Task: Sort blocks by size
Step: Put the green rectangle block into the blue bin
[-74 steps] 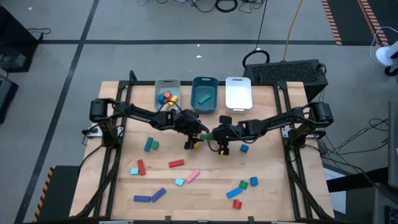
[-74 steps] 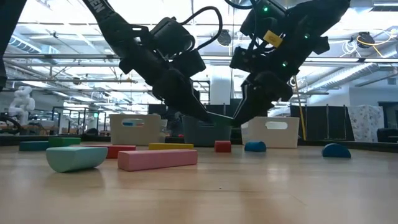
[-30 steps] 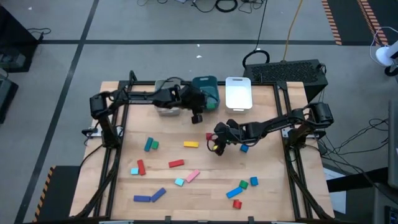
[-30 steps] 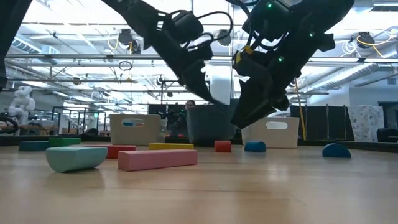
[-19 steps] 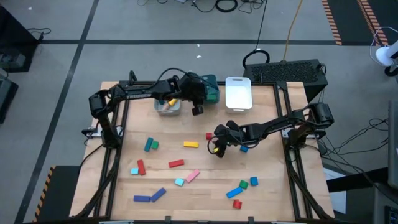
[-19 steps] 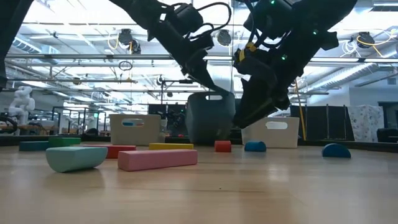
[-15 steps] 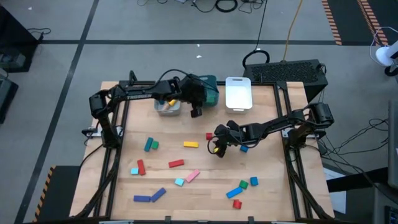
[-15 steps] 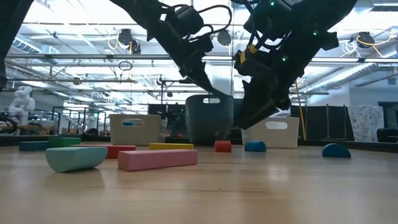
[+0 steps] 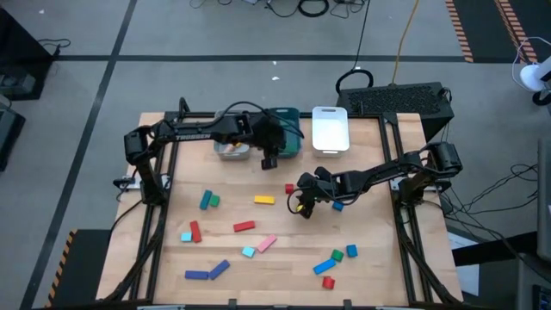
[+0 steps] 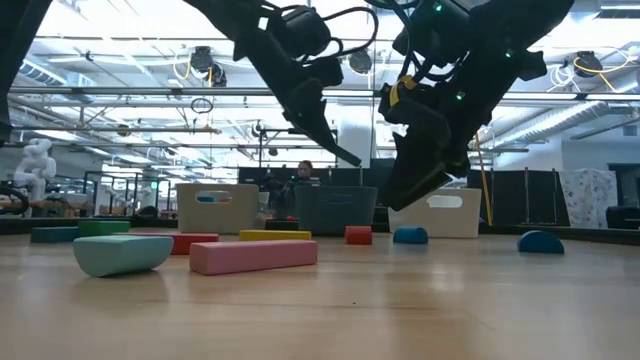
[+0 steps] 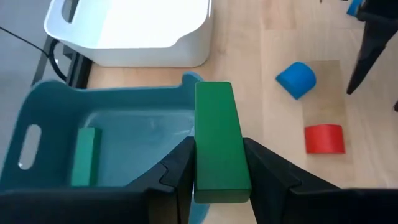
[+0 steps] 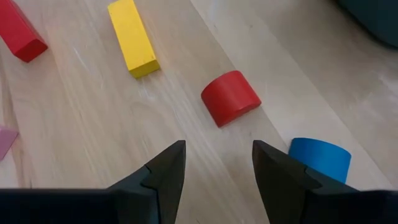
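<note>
Place: a robotics lab or research workshop hall.
Floor: grey concrete (image 9: 77, 34) with striped hazard tape (image 9: 461, 30) at 1 o'clock of the bench.
Bench: a wooden top (image 9: 258, 267) in a black metal frame.
Cabling: loose cables (image 9: 314, 9) on the floor at 12 o'clock.
Ceiling: exposed beams, ducts and strip lights (image 10: 120, 95).
Background: a white humanoid robot (image 10: 36, 160) far off, and dark partitions (image 10: 545, 200).

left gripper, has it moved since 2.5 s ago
Yes. The left gripper, shut on a green block, went from table centre back to the teal tray.
</note>
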